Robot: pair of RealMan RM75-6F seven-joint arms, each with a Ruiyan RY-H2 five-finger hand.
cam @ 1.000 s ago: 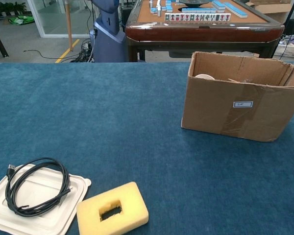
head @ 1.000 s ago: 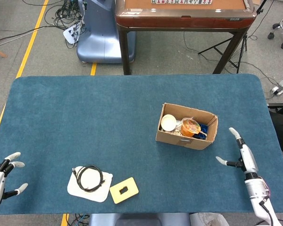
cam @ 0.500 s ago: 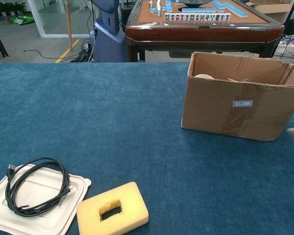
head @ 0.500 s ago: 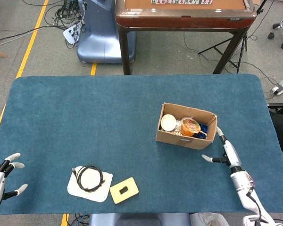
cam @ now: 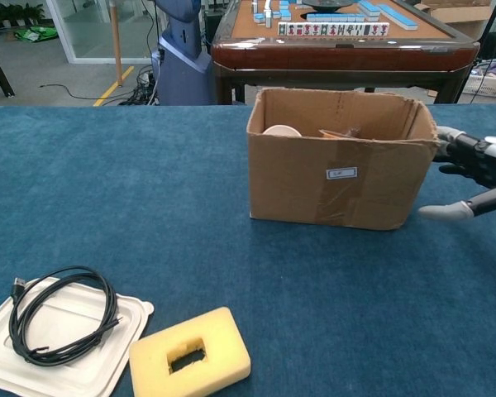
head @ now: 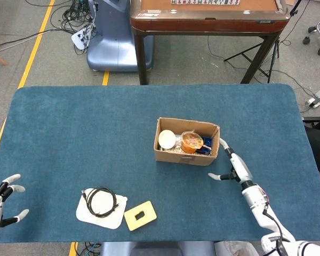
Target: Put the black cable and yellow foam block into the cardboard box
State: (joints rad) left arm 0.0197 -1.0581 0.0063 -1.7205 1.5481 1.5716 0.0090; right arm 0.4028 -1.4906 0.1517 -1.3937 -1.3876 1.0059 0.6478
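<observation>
Your right hand (head: 236,167) sits against the right end of the cardboard box (head: 185,155), fingers spread apart and holding nothing; in the chest view the hand (cam: 476,178) shows its upper fingers at the box's (cam: 339,178) top right corner and its thumb stretched out low, just beside the box's bottom edge. Whether the fingers actually press on the cardboard, you cannot tell for sure.

The box stands upright and open on the blue table (head: 96,133). Inside it you can see a white cup (head: 167,140) at the left end, an orange packet (head: 191,142) in the middle and something blue at the right end.

Well away from the box, toward the near left, lies a white tray (head: 90,213). The black cable (head: 100,201) is coiled on top of that tray. The yellow foam block (head: 140,215) lies flat on the table just beside the tray, on the side facing the box, with a dark slot in its middle.

Your left hand (head: 1,202) is far from the box at the table's left edge, beyond the tray, fingers apart and empty.
</observation>
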